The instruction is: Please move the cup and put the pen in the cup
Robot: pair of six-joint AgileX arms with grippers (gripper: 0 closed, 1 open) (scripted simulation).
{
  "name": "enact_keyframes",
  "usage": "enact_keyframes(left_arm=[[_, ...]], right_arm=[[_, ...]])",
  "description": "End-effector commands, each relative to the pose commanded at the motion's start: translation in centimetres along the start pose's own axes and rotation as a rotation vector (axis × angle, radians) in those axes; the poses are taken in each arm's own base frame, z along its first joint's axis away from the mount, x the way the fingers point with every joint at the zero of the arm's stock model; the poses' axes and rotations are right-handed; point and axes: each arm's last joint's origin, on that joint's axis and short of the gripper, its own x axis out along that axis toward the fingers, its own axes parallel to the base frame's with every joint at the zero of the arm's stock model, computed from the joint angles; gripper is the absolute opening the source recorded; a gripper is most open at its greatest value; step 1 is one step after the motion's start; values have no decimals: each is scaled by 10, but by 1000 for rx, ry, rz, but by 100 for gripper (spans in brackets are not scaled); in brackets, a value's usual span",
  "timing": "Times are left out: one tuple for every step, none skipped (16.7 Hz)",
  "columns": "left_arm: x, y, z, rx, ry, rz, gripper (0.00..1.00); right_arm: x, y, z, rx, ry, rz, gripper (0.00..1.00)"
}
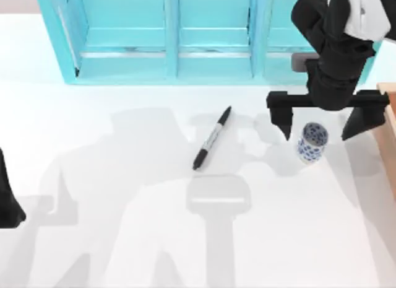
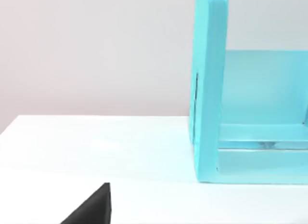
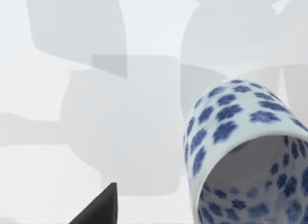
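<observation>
Hovering over the right side of the white counter, the right claw is hanging with its black fingers spread wide apart, straddling the small white cylindrical cup with a blue floral pattern without touching it. The cup is standing upright. The slim black marker pen with a grey-white band is lying near the counter's middle, well apart from the cup. The left claw is sitting parked at the left edge; its finger state cannot be told. A turquoise shelf unit is standing at the back.
</observation>
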Motion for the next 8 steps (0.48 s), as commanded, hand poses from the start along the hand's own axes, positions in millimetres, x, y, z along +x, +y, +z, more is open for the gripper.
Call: enact_keyframes(left_arm=[[0,0,0,0,0,0,100],[0,0,0,0,0,0,100],[0,0,0,0,0,0,100],[0,0,0,0,0,0,100],[0,0,0,0,0,0,100],[0,0,0,0,0,0,100],[0,0,0,0,0,0,100],[0,0,0,0,0,0,100]], right_arm=[[0,-1,0,2,0,0,100],[0,-1,1,2,1,0,100],[-2,0,1,3,4,-1,100],[-5,0,3,3,9,-3,100],[-11,1,5,3,15,-5,100],[-18,3,7,3,21,-8,100],[-28,4,10,3,25,-9,100],[-41,5,12,2,24,-9,100]])
